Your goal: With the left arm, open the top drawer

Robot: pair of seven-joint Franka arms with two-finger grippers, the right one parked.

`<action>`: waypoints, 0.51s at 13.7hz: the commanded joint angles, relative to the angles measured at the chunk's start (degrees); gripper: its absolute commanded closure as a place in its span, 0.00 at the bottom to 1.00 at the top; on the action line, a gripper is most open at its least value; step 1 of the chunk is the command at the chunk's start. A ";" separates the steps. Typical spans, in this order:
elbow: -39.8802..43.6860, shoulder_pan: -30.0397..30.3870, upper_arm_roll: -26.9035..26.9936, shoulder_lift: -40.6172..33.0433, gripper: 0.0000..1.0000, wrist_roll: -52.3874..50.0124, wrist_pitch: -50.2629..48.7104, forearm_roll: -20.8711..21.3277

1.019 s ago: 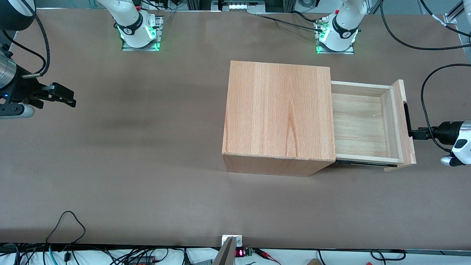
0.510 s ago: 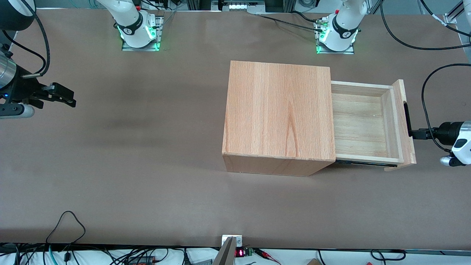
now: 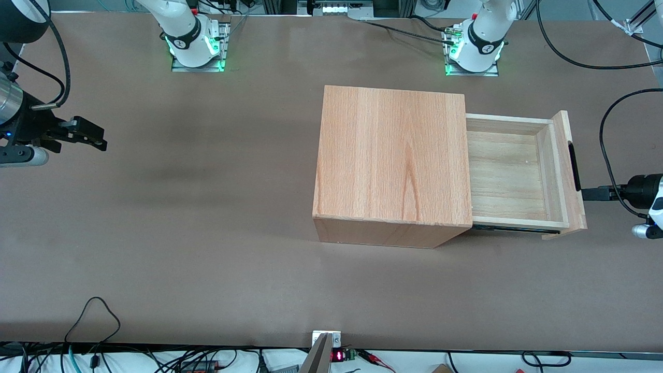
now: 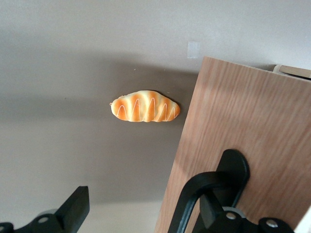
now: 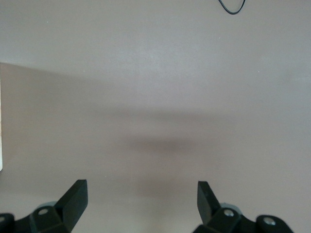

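Front view: the beech-coloured cabinet [image 3: 391,155] stands on the brown surface [image 3: 207,233], toward the working arm's end. The top drawer [image 3: 564,202] is drawn out of it, so that you see down into the bare pale-wood tray. Its thicker front panel is tilted slightly, and the long black bar handle [image 3: 574,167] is on its outer face.

The left arm [image 3: 645,192] reaches in level from the frame edge. Its hand [image 3: 595,193] lies just in front of the drawer panel, level with the end of the handle that is nearer the front camera. You cannot tell from this view whether it touches the bar.

Left wrist view: the hand [image 4: 141,206] is spread wide and holds nothing between its black fingers [image 4: 75,206]. The curved black end of the handle [image 4: 232,171] sits just beside the second finger, against the wood-grain drawer front [image 4: 252,111]. An orange croissant-shaped piece [image 4: 146,107] with pale stripes lies on the surface [image 4: 73,73] near the edge of that panel, not touching it.
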 commanded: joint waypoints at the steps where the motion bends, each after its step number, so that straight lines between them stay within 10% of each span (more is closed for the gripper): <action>1: 2.92 -0.17 -0.49 1.28 0.00 0.70 -1.26 0.76; 7: 6.79 0.18 0.30 1.02 0.00 0.79 -4.52 1.38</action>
